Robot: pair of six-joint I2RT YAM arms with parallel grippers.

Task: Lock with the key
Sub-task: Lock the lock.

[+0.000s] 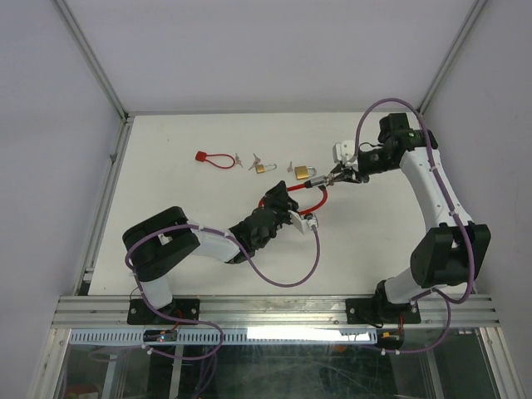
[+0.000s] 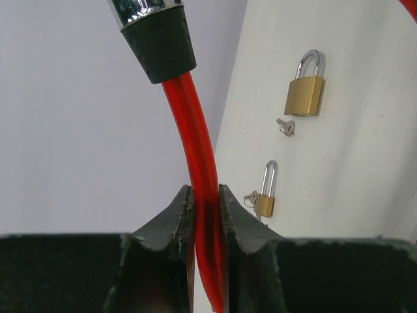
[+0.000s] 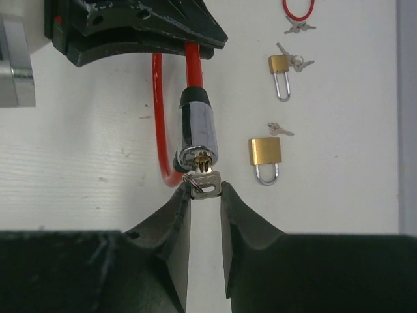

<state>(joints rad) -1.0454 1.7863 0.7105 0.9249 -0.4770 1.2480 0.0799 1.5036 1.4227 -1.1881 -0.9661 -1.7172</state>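
Step in hand: turning the key. Your left gripper [image 2: 205,195] clamps the red cable [image 2: 195,143] mid-table. Your right gripper [image 3: 204,195] pinches the key [image 3: 204,185], seated in the lock cylinder [image 3: 197,127]. Next, likely: you rotate that wrist.

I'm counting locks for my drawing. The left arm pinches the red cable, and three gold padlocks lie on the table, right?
Not three. The top view shows two gold padlocks on the table. The left end effector does pinch the red cable.

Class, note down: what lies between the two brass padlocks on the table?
A small silver key lies between the wide padlock and the long-shackled padlock; the right wrist view shows it plainly.
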